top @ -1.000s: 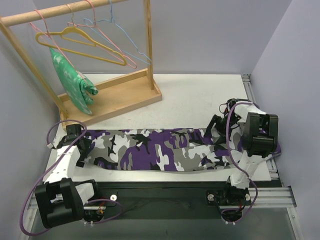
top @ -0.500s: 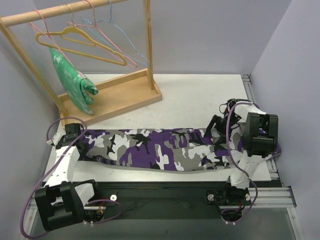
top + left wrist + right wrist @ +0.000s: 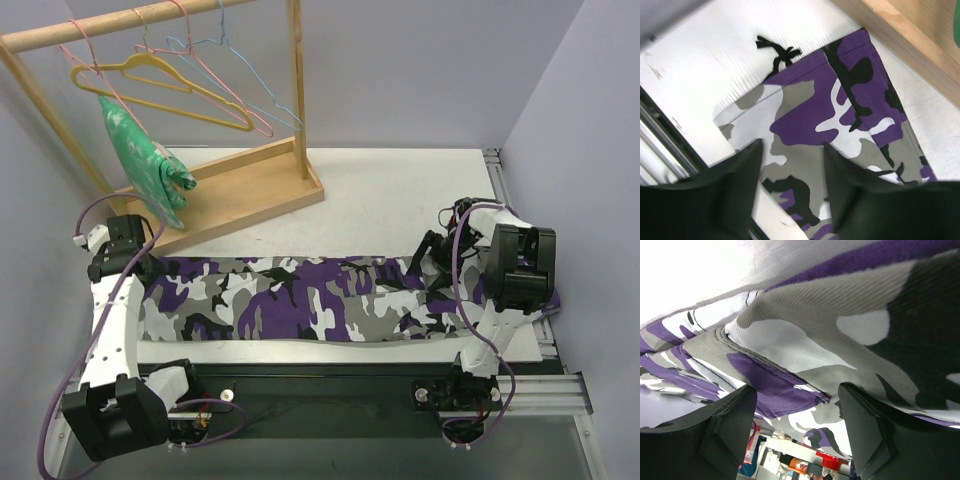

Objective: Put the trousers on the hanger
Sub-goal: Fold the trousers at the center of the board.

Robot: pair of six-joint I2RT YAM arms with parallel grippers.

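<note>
Trousers [image 3: 300,298] lie stretched flat across the near part of the bench [image 3: 400,190]. They run left to right between my two arms, purple, black, white and grey camouflage facing up.

My left pincer [image 3: 132,264] hangs over their left end, just in front of the wooden rack base [image 3: 240,195]. In the left wrist view its two fingers [image 3: 735,190] stand apart with nothing between them. Through the gap I see the cloth below, the end of the garment and a black drawstring [image 3: 776,52] lying on the white surface.

My right pincer [image 3: 428,258] sits low at the right end of the trousers. In the right wrist view its fingers [image 3: 725,430] also stand apart, and a seamed fold of the camouflage cloth crosses the gap close to them. I cannot tell whether they pinch that fold or merely sit against it.

Yellow and thin, the hanger [image 3: 165,88] hangs by its hook from the wooden rail [image 3: 100,30] at the far left, well apart from the trousers. Pink hangers [image 3: 240,99] and a blue hanger [image 3: 283,110] hang beside it. A green-and-white garment [image 3: 140,160] hangs below the rail, its lower end near the rack base.
</note>
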